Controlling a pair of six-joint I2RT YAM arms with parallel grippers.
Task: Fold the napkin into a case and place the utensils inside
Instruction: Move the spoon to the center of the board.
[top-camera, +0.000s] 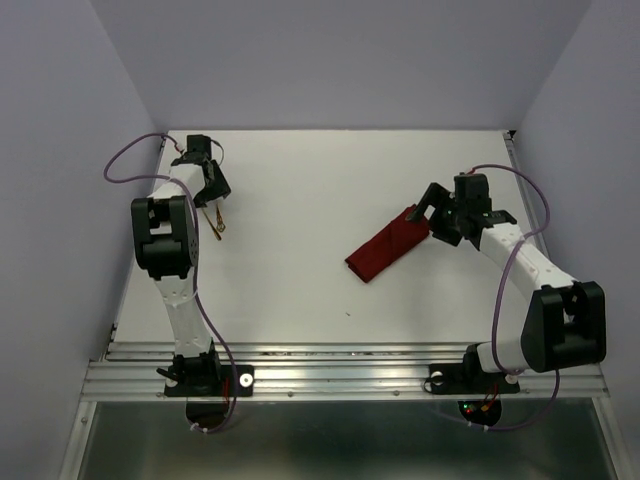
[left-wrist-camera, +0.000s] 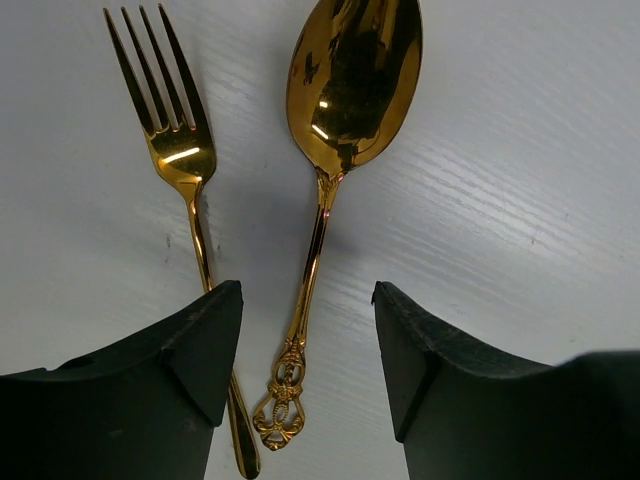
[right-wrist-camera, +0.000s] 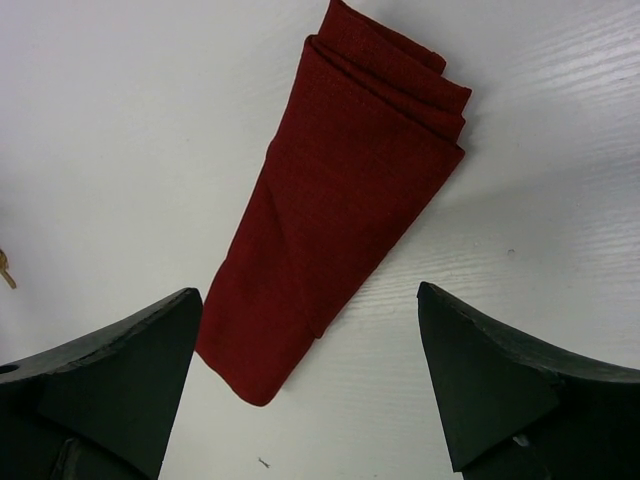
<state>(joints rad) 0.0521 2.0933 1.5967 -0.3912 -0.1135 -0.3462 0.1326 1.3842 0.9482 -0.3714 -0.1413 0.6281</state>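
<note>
Narrow dark red cloth case (right-wrist-camera: 345, 190) flat on white worktop (right-wrist-camera: 120, 120); right hand (right-wrist-camera: 310, 305) wide above it; gold fork (left-wrist-camera: 180, 150) beside gold spoon (left-wrist-camera: 350, 90); left hand (left-wrist-camera: 308, 300) wide over their handles.

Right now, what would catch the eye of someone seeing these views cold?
The dark red cloth folded into a narrow pouch stands out against the white table, lying right of centre. The right arm's jaws are open at its far end. At the table's far left, a shiny gold fork and a gold spoon with an ornate handle lie side by side, handles toward the left arm's jaws, also open.
</note>
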